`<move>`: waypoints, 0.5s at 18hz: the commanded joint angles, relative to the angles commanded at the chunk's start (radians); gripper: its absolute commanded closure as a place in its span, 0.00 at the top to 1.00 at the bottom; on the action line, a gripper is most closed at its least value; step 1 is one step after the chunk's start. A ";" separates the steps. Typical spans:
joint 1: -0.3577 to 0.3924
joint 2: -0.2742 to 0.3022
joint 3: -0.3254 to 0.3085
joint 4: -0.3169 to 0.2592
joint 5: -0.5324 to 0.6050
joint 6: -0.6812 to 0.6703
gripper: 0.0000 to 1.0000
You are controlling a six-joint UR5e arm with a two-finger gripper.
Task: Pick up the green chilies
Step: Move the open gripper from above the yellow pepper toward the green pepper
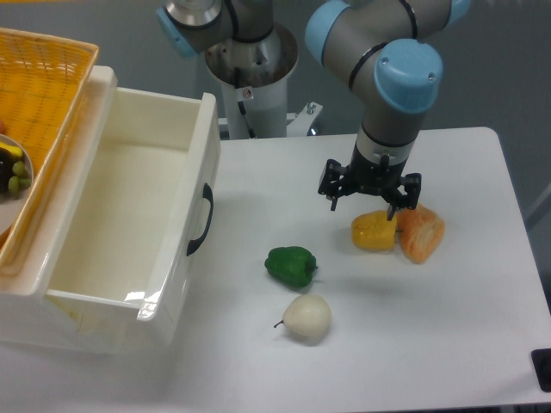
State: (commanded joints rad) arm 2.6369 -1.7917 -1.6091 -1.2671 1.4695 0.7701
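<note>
The green chilies (pixel 291 265) are one glossy dark-green, lumpy pepper-shaped toy lying on the white table (pixel 465 318), near its middle. My gripper (pixel 369 200) hangs above the table to the upper right of it, just over the yellow pepper (pixel 374 231). Its fingers are spread open and hold nothing. The gripper is well apart from the green chilies.
An orange lumpy fruit (pixel 420 233) touches the yellow pepper on its right. A whitish pear-like fruit (pixel 307 317) lies just below the green chilies. A white open bin (pixel 129 215) stands at the left, with a yellow basket (pixel 39 103) behind it.
</note>
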 joint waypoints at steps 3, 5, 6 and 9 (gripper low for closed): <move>0.005 0.009 -0.023 0.005 -0.005 -0.121 1.00; 0.000 0.008 -0.028 0.006 -0.005 -0.149 1.00; 0.000 0.008 -0.031 0.006 -0.005 -0.150 1.00; 0.000 0.008 -0.048 0.003 -0.003 -0.213 1.00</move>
State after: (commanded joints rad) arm 2.6369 -1.7840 -1.6567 -1.2640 1.4665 0.5573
